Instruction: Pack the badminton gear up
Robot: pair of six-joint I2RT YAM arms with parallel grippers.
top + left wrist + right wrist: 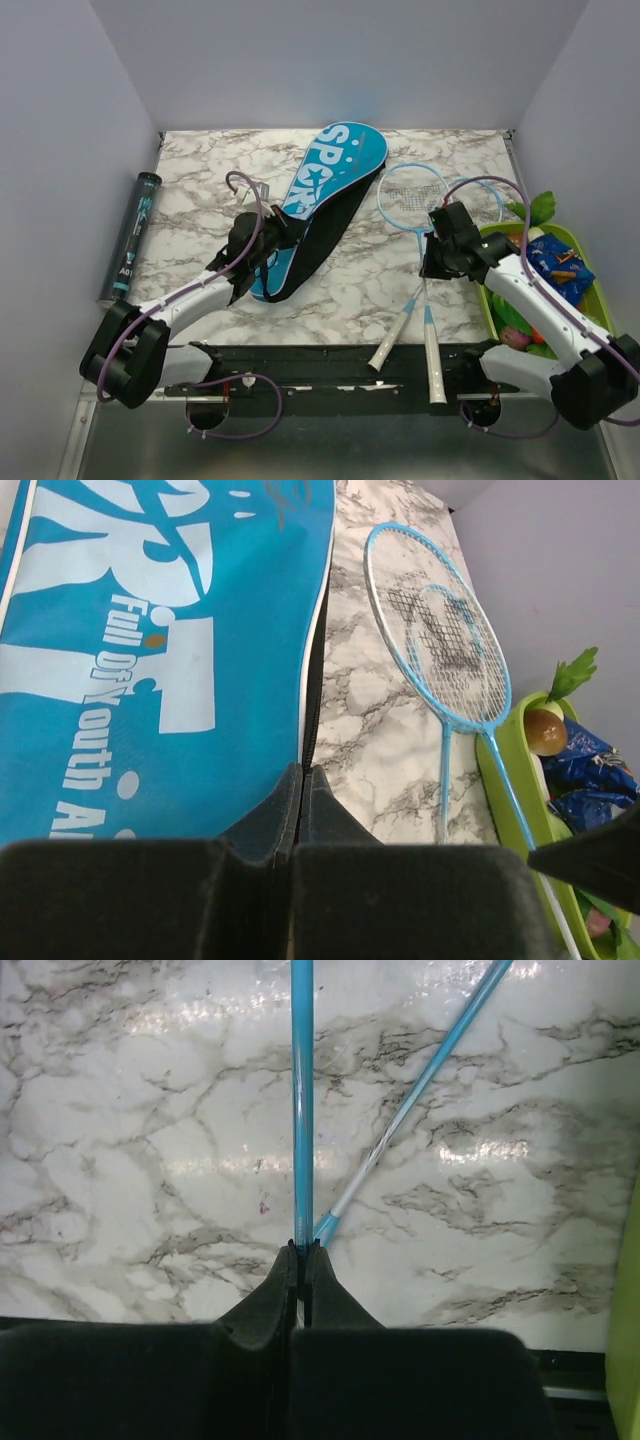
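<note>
L gripper [302, 772] was pinched shut on the bag's [335, 170] black edge, near its narrow end. Bag lay diag. mid-table [200, 170], wide end far, "SPORT" side up. R gripper [301, 1248] was closed on a racket [302, 1110] by its thin shaft, low over the marble. 2nd racket [420, 1090] lay flat, its shaft crossing the first just by the fingertips. Heads overlapped rt of the bag; white handles pointed to the near edge. Green tray [497, 765] sat far rt, a tube [135, 235] at the L edge.
</note>
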